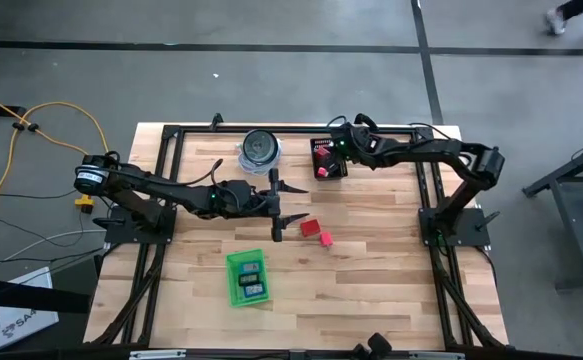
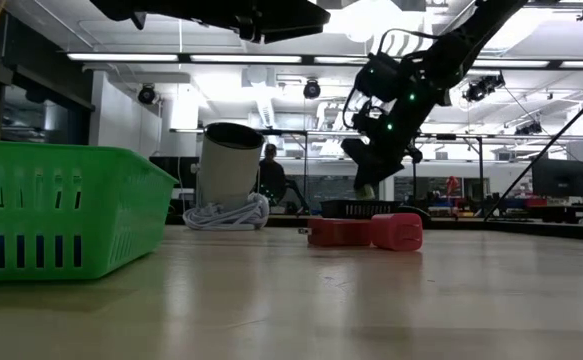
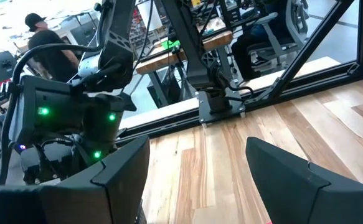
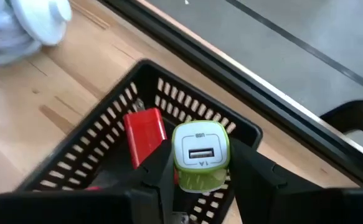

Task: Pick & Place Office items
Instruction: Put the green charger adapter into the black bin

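Observation:
My right gripper (image 4: pixel 200 167) reaches in from the table's right over a black slatted basket (image 4: pixel 187 102) at the far middle (image 1: pixel 328 160), shut on a small white-and-green charger block (image 4: pixel 200 152). A red piece (image 4: pixel 145 134) lies inside the basket. Two red blocks (image 1: pixel 308 227) (image 1: pixel 325 238) lie on the table's middle, and show side by side in the low view (image 2: pixel 341 231) (image 2: pixel 396 231). My left gripper (image 1: pixel 293 203) hovers level above the table just left of them, open and holding nothing (image 3: pixel 197 149). My right gripper pinches the charger block by its two opposite sides (image 4: pixel 176 163) between its two fingers, the face with the slot turned toward the wrist camera. The fingers slant down from the table's right. The block sits over the basket's inside; its underside is hidden by the gripper.
A green plastic tray (image 1: pixel 233 290) holding small pieces stands at the near middle-left. A round clear-and-dark container (image 1: pixel 260 148) sits on a coiled white cord left of the basket. Black frame rails (image 1: pixel 171 130) run along the table's edges. Bare wood lies right of the red blocks.

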